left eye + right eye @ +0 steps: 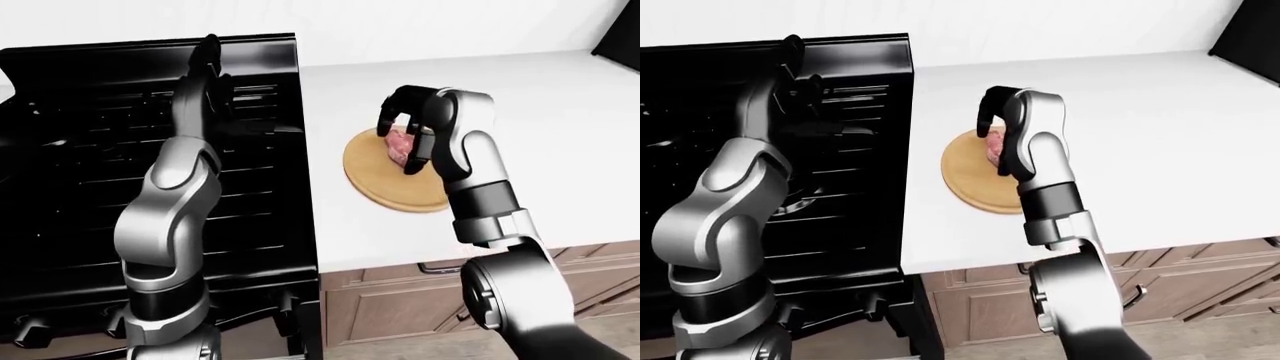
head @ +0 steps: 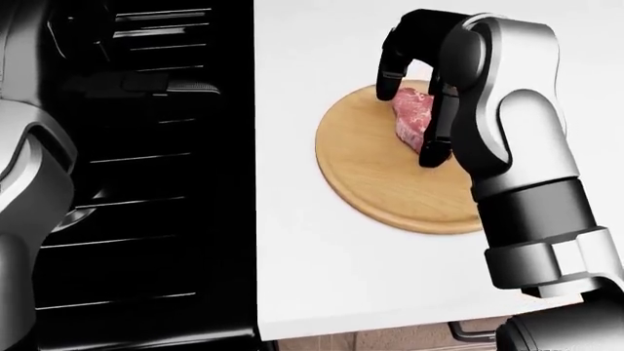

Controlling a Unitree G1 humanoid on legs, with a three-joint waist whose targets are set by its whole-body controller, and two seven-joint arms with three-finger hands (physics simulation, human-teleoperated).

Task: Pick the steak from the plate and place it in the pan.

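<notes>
My right hand [image 2: 421, 88] is over the round wooden plate [image 2: 371, 175], black fingers [image 2: 436, 150] curled down around the steak [image 2: 412, 117]. In the head view one finger runs down the steak's right edge with its tip near the board, while the others drape over the top-left of the meat. The fingers stand close about the steak, but whether they actually clamp it I cannot tell from here. The steak sits on the plate's upper right part, pink and marbled, partly hidden by my palm.

The plate lies on the white counter [image 2: 322, 256], just right of the black stove [image 1: 90, 150]. Wooden cabinets [image 1: 400, 307] show below the counter edge in the left-eye view.

My left hand [image 1: 205, 64] is raised over the stove grates, fingers pointing up toward the top of the left-eye view, spread and holding nothing. No pan can be made out against the dark stove top in any view.
</notes>
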